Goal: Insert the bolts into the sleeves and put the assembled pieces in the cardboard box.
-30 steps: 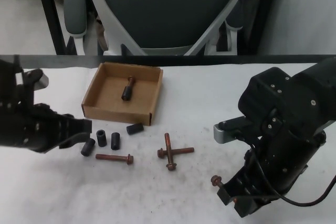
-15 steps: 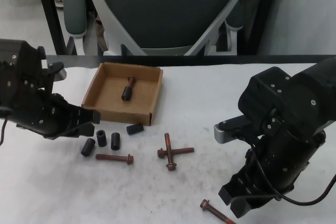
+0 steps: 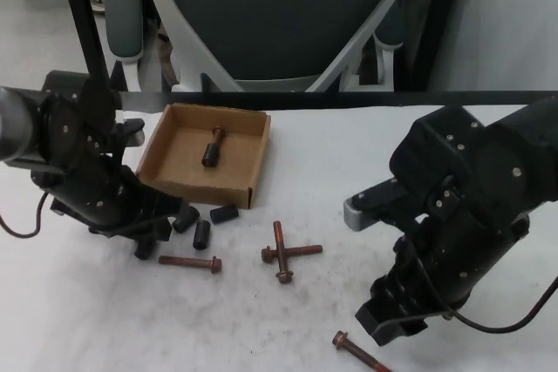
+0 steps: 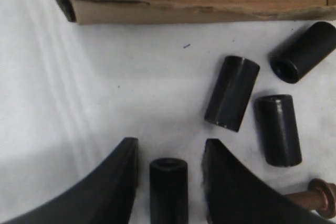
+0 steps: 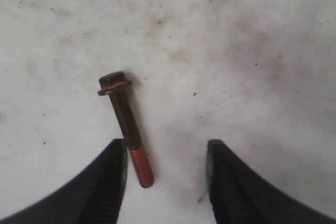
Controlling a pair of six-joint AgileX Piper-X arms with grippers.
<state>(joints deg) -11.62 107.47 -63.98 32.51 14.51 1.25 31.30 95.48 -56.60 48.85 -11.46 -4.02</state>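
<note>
My left gripper [image 4: 169,148] is open and low over the white bench, with one upright-looking black sleeve [image 4: 169,187] between its fingers. Three more black sleeves [image 4: 232,93] [image 4: 278,129] [image 4: 303,51] lie just beyond it, in front of the cardboard box [image 4: 199,11]. In the high view the left arm [image 3: 78,163] stands beside the box [image 3: 196,191], which holds one assembled bolt and sleeve [image 3: 212,147]. My right gripper [image 5: 167,145] is open above a rusty bolt [image 5: 126,124] lying flat on the bench, its threaded end close to one finger. That bolt [image 3: 353,350] lies near the front edge.
A single bolt [image 3: 190,261] and two crossed bolts [image 3: 283,252] lie on the bench between the arms. A bolt head [image 4: 315,198] shows beside the left gripper. The bulky right arm [image 3: 453,206] stands over the front right. An office chair is behind the bench.
The right gripper let go of its bolt, which dropped onto the bench at the front. The left arm swung right to the sleeves, and two sleeves shifted slightly.
</note>
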